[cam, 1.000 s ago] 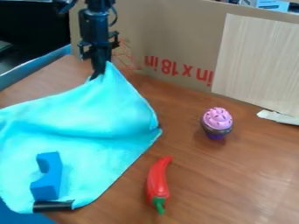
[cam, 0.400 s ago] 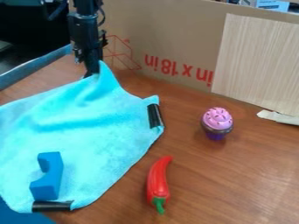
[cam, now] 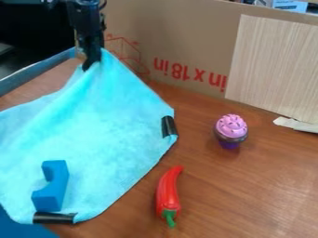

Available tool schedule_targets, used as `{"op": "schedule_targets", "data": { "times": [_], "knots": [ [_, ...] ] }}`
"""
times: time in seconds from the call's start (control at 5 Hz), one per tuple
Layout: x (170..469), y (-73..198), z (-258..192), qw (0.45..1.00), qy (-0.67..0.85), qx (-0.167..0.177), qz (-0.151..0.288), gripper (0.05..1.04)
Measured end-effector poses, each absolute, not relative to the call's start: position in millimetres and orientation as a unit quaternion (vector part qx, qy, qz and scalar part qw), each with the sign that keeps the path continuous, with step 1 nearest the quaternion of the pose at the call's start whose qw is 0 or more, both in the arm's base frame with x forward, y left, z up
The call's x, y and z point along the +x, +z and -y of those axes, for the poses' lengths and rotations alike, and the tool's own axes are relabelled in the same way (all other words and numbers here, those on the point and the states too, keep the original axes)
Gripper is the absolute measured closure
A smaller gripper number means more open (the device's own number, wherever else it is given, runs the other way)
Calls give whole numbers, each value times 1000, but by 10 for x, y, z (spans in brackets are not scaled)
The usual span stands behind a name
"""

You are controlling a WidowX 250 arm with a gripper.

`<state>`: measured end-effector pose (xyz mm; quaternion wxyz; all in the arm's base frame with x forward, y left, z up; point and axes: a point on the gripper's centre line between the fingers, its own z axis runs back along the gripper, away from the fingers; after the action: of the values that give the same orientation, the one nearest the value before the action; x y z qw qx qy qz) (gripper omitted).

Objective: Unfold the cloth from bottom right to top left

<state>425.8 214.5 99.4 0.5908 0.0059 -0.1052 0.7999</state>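
The black gripper (cam: 91,61) hangs at the upper left, shut on the top part of the light blue cloth (cam: 105,135), which is pulled up to a peak there. From that peak the cloth slopes down and spreads over the left of the table. Black strips mark its right edge and its bottom edge. A blue arch-shaped block (cam: 52,186) rests on the cloth at the lower left.
A red pepper (cam: 168,193) lies right of the cloth's lower edge. Farther right stands a toy cupcake (cam: 230,130). A cardboard wall (cam: 180,42) with a light wooden panel (cam: 273,67) runs along the back of the wooden table (cam: 248,195).
My gripper has moved left in the camera view, then slightly up, with the cloth in it. The cloth's peak has risen, and its right part has opened out, showing a black strip.
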Motion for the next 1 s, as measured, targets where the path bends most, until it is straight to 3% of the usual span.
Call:
{"op": "schedule_targets", "data": {
  "times": [0.4,0.6,0.8,1.0],
  "knots": [
    [4379,903,-2292,571,815,16,99,998],
    [4412,786,-2356,567,817,33,97,842],
    [4417,765,-2394,566,816,42,108,593],
    [4386,648,-2370,572,813,48,97,256]
  ]
}}
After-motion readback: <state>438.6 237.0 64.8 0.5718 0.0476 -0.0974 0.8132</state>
